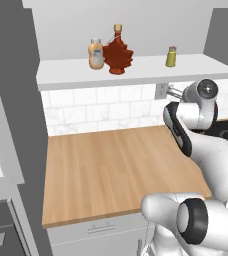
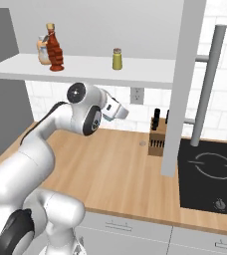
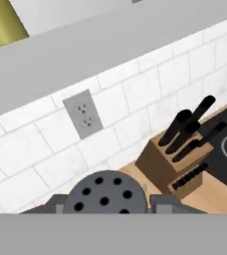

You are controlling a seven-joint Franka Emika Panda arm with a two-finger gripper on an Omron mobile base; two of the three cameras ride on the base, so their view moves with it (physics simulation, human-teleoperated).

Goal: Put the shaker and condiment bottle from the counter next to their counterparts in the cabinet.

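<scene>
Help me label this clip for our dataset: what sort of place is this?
A rendered home kitchen, most likely: a wooden counter backed by white tile, a knife block beside a black cooktop, and an open cabinet holding a maple-leaf condiment bottle and yellow-olive shaker.

Dark red maple-leaf bottle (image 1: 118,54) with gold cap – orange bottle (image 1: 96,54) pale-labelled – yellow-olive shaker (image 1: 171,57); grey perforated cap (image 3: 105,193); light-brown plank-grained counter (image 1: 111,170); white tiles (image 3: 125,104).

White tiled backsplash (image 1: 106,110) carries a grey wall outlet (image 3: 83,114). A wooden knife block (image 2: 158,137) stands beside a black cooktop (image 2: 212,174); pale drawers (image 1: 103,231) run below.
</scene>
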